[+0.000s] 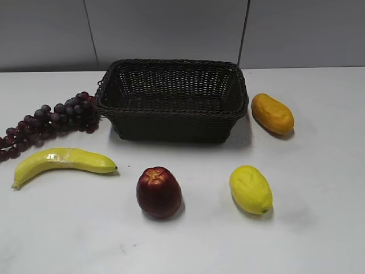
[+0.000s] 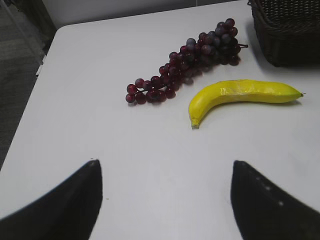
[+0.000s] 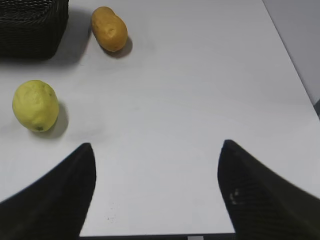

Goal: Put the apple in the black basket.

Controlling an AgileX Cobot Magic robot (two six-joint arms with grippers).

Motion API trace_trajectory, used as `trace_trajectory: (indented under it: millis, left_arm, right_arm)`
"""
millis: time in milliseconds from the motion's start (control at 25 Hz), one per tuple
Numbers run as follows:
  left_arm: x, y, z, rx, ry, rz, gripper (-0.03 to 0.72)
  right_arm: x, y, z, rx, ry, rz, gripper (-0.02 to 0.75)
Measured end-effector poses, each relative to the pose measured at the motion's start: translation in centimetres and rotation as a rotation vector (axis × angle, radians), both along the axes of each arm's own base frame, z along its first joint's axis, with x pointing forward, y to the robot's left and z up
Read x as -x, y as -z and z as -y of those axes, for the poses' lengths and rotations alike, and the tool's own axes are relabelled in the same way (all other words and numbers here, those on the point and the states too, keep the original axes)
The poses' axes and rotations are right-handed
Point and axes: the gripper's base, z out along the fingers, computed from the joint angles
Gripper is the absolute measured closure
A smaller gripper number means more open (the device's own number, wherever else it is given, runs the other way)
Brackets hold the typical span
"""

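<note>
While apple (image 1: 158, 192) sits near table front edge, before empty black basket (image 1: 171, 105), you see left gripper (image 2: 165, 200) and right gripper (image 3: 155, 192) spread wide, holding nothing.

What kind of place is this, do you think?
Probably a robot test bench in a lab, not a kitchen. A bare white table stands before plain grey wall panels, and it carries only a staged set: the black basket, the apple, a banana, grapes and two more fruits.

From my left wrist camera: left gripper (image 2: 165, 200) spread wide over bare white table (image 2: 90, 110); banana (image 2: 240, 96) ahead, grapes (image 2: 187, 62) beyond it, black basket (image 2: 287, 32) corner far right.
</note>
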Motion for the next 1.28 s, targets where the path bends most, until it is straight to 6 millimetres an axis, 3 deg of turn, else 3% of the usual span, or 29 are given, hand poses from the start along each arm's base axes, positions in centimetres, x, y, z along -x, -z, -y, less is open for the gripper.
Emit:
trace_trajectory:
  millis: [360,520,880,1160,1280]
  left_arm:
    - [0.0,0.0,0.0,0.000,0.000,0.000,0.098]
    - [0.0,0.0,0.0,0.000,0.000,0.000,0.098]
    - [0.0,0.0,0.0,0.000,0.000,0.000,0.098]
    - [0.0,0.0,0.0,0.000,0.000,0.000,0.098]
    - [0.0,0.0,0.0,0.000,0.000,0.000,0.098]
  right_arm:
    - [-0.1,0.0,0.1,0.007,0.005,-0.001,0.164]
    - [-1.9,-0.3,0.1,0.008,0.007,-0.095,0.164]
    - [-10.8,-2.8,0.2,0.007,0.012,-0.380,0.164]
    - [-20.1,-3.5,-0.4,-0.076,-0.011,-0.627,0.164]
    - [-24.2,-3.3,-1.6,-0.103,-0.061,-0.745,0.164]
